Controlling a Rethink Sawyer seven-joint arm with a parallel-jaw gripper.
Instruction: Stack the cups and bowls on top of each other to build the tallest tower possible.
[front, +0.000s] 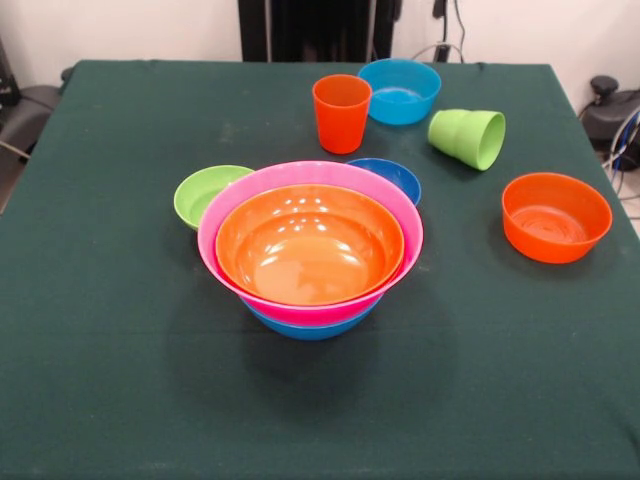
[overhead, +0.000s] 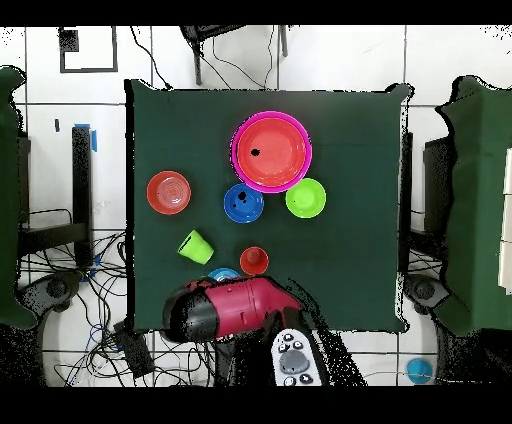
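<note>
Claw state cannot be told; only the drawn-back arm (overhead: 235, 308) is seen. Light, stiff, slippery plastic is judged: the upright orange cup (front: 341, 112), behind the tower (front: 310, 245), is best pinched at its rim.

The arm (overhead: 235, 308) hides most of the far blue bowl (overhead: 222, 273) overhead.

Table (front: 120, 400): covered in dark green cloth.
Centre of front view: tower (front: 310, 250), orange in pink in blue.
Touching it, upper left: lime-green bowl (front: 205, 193).
Behind it: small blue bowl (front: 392, 177).
Upper centre: orange cup (front: 341, 113) upright, light blue bowl (front: 400, 91).
Upper right: green cup (front: 467, 137) tipped over.
Right: orange bowl (front: 556, 217).
</note>
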